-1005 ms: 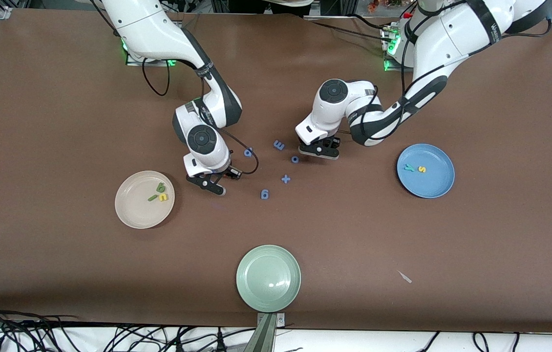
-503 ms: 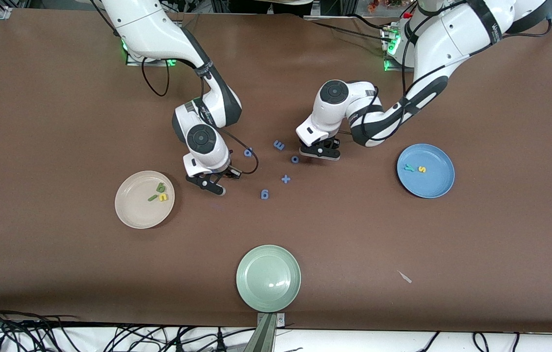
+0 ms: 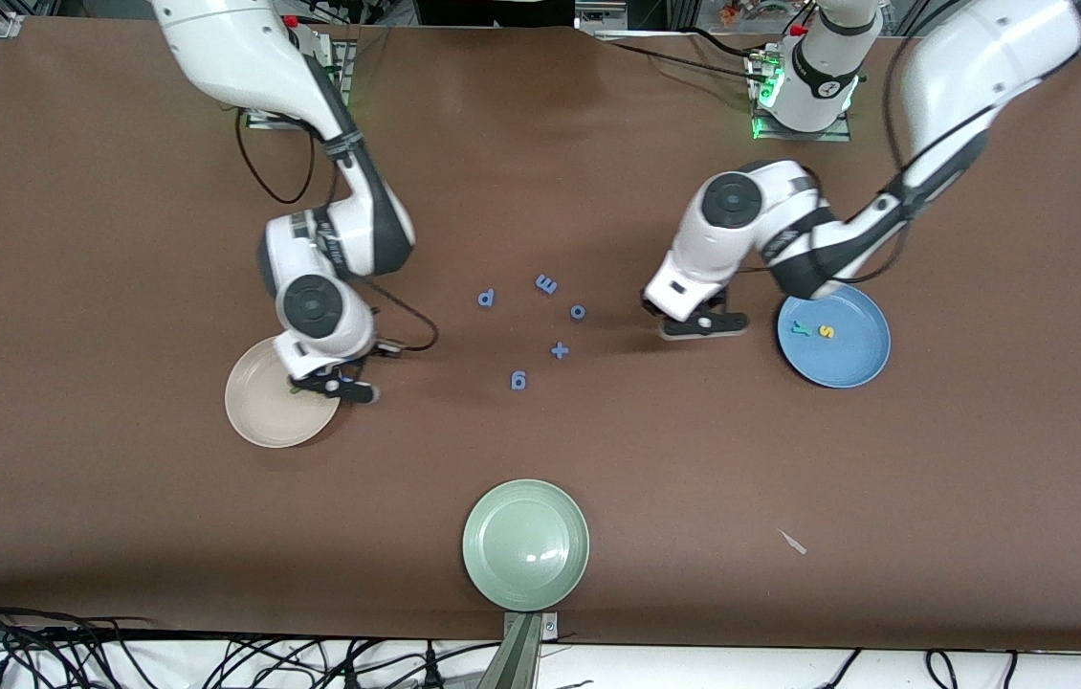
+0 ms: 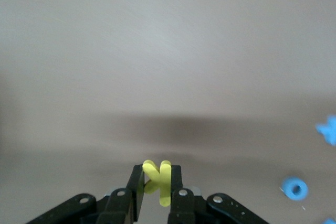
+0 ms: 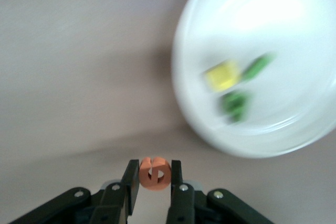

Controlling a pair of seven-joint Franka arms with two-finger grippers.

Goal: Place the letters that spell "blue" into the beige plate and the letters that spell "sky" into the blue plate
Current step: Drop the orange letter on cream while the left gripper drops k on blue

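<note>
A: What was each claw doing at that moment?

B: The right gripper (image 5: 153,179) was pinching the orange e (image 5: 153,172) between its fingers. It hung over the rim of the beige plate (image 3: 258,416), at the edge nearest the blue letters (image 3: 534,330) scattered mid-table.

A: And the other arm?

B: The left gripper (image 4: 155,184) was pinching the yellow k (image 4: 158,178), which stood upright between its fingers. It hung over bare table just beside the blue plate (image 3: 856,368), on the side toward those same blue letters.

A: What was already delivered?

B: In the beige plate lay the green b (image 5: 234,103), the dark green l (image 5: 256,66) and the yellow u (image 5: 222,75), close together. In the blue plate lay the teal y (image 3: 800,328) and the yellow s (image 3: 826,331), side by side.

A: So which way did each carried letter still have to go?

B: My reading is that the e only needed to go slightly inward from the rim. The plate's centre lay away from the blue letters, and the right arm was plainly the nearer one. The k had not yet crossed the blue plate's rim. Its plate lay straight on from the claw, away from the blue letters, on the left arm's side.

A: Anything else about?

B: A pale green plate (image 3: 525,544) sat nearest the front camera, untouched.
</note>
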